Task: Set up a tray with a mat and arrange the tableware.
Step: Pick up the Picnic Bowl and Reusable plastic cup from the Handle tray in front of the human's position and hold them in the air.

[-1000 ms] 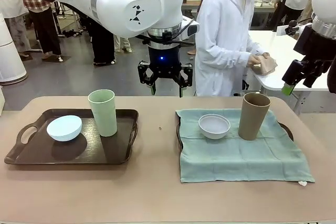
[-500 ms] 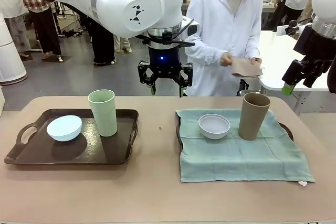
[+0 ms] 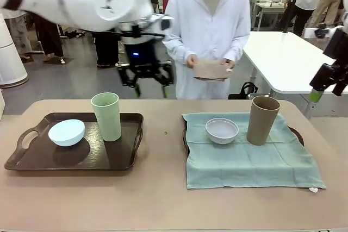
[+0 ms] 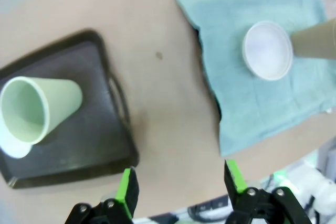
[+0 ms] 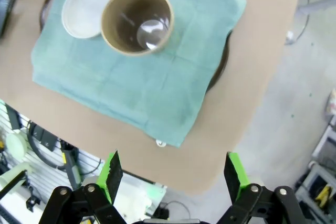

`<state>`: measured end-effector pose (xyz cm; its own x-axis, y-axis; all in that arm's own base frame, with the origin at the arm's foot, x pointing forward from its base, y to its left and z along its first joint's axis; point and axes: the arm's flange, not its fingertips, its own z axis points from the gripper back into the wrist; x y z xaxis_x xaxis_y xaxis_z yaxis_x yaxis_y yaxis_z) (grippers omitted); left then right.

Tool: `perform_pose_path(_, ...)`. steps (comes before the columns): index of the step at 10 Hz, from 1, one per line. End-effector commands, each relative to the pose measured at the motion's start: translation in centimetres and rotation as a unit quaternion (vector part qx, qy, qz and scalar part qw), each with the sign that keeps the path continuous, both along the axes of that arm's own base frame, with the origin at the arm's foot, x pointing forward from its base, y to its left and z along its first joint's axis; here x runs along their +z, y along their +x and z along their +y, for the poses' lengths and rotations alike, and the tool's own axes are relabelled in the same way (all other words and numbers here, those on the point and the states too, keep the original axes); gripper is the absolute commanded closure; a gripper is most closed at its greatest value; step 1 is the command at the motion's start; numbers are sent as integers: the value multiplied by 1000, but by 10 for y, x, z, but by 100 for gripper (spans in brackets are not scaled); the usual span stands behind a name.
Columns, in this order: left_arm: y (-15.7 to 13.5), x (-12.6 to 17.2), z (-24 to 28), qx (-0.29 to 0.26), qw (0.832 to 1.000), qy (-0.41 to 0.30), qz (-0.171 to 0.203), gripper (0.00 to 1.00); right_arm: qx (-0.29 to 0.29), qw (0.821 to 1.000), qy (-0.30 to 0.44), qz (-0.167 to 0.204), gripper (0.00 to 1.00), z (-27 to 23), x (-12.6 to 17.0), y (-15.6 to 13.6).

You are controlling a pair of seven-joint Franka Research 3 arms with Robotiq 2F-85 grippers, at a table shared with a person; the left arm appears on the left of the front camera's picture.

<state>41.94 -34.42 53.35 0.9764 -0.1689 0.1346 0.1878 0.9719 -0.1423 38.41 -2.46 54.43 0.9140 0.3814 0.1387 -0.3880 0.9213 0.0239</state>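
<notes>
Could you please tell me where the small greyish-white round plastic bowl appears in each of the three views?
Front view: the small greyish-white round plastic bowl sits right of centre, on the far part of the teal cloth mat.
Left wrist view: upper right, on the mat.
Right wrist view: upper left, on the mat.
Shared landmark: the tall brown handleless cup stands beside it in all three views.

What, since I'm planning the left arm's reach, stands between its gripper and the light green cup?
Nothing visible does. The open left gripper hangs above and beyond the light green cup; the pale blue bowl sits aside.
</notes>
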Motion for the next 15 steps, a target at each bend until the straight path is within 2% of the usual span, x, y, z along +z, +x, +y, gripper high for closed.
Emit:
perform_pose_path(1, -8, -8, 72, -15, 999, -21, 40, 15, -22, 999, 28, 26, 0, -26, -2, -19)
perform_pose_path(2, 1, -10, 112, -14, 998, -29, 60, 15, -34, 996, 76, 34, 0, -56, 0, -27)
perform_pose_path(4, 7, -9, 178, -3, 992, -95, 84, 15, -62, 983, 165, 39, 0, -107, -1, -38)
perform_pose_path(7, -5, -12, 273, 39, 979, -182, 78, 15, -121, 957, 262, 30, 0, -183, -10, -51)
perform_pose_path(8, -13, -16, 296, 47, 979, -185, 67, 15, -135, 951, 277, 31, 0, -195, -13, -52)
perform_pose_path(9, -22, -20, 299, 23, 986, -165, 22, 15, -137, 958, 248, 27, 0, -195, -14, -49)
perform_pose_path(10, 0, -9, 287, 48, 982, -166, 76, 15, -136, 958, 252, 28, 0, -192, -16, -65)
perform_pose_path(13, 0, -9, 287, 48, 982, -166, 76, 15, -146, 957, 250, 30, 0, -200, -17, -60)
perform_pose_path(14, -7, -13, 294, 42, 983, -163, 68, 15, -93, 949, 294, 63, 0, -194, -16, -55)
perform_pose_path(15, -2, -16, 318, 46, 971, -215, 93, 15, -83, 935, 336, 72, 0, -213, -21, -54)
